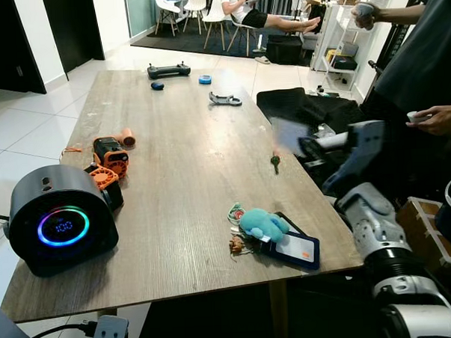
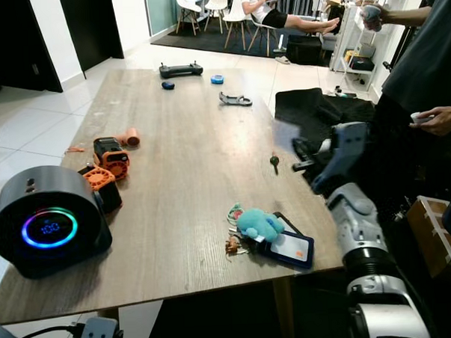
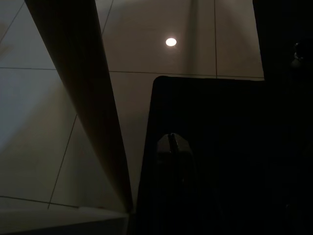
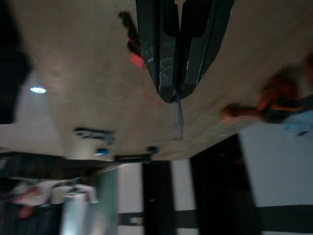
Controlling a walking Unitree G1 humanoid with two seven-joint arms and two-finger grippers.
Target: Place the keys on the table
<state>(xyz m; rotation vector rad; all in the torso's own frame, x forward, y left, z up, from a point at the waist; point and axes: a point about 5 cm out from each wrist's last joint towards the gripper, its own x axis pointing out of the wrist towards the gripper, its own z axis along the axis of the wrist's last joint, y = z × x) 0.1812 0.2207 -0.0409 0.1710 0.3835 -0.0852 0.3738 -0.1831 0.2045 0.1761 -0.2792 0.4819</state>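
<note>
The keys (image 1: 275, 162) hang from the clear tag in the right pincer (image 1: 305, 145), fingers pressed together on it; best lower them gently to the desk before letting go.

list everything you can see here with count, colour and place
long wooden table: 1, grey-brown, centre
round black speaker with glowing ring: 1, near left corner
orange and black gadgets: 2, left edge
teal plush keychain: 1, near right edge
dark blue card holder: 1, beside plush
small dark key with red tag: 1, right edge
black controller: 1, far end
person: 1, dark shirt, standing right
right gripper: 1, black, blurred, above right edge
left gripper: 1, dark, hanging low beside the table leg
</note>
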